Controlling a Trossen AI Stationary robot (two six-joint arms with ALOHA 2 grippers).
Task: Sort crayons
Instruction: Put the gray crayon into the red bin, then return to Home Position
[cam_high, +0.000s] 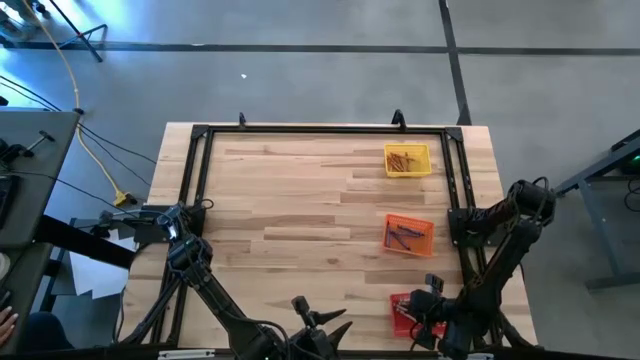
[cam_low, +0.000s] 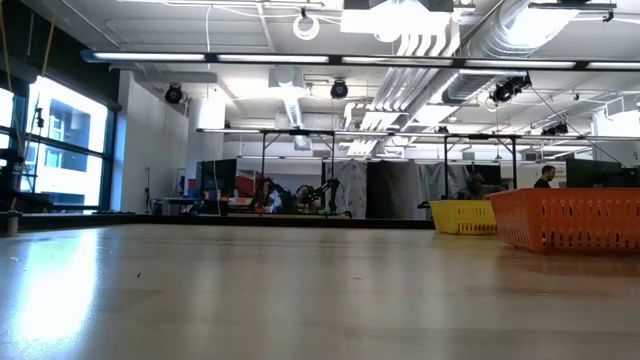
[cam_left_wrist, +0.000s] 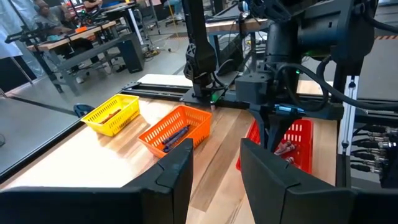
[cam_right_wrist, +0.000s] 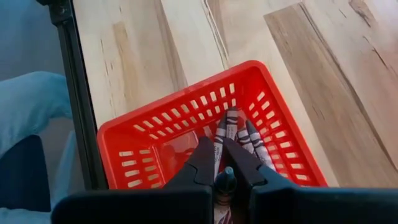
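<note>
So from above, the pale wooden desk (cam_high: 300, 200) has three square mesh trays down its right side: yellow tray (cam_high: 407, 160), orange tray (cam_high: 409, 235), red tray (cam_high: 402, 312). The right gripper (cam_high: 425, 318) sits over the red one; the left gripper (cam_high: 318, 318) waits at the near edge. Its wrist view shows the fingers (cam_left_wrist: 171, 171) apart, holding nothing. The right wrist view shows the right gripper pinched together above grey-wrapped reddish crayons (cam_right_wrist: 239, 140) lying in the red tray, with one at its tips.
</note>
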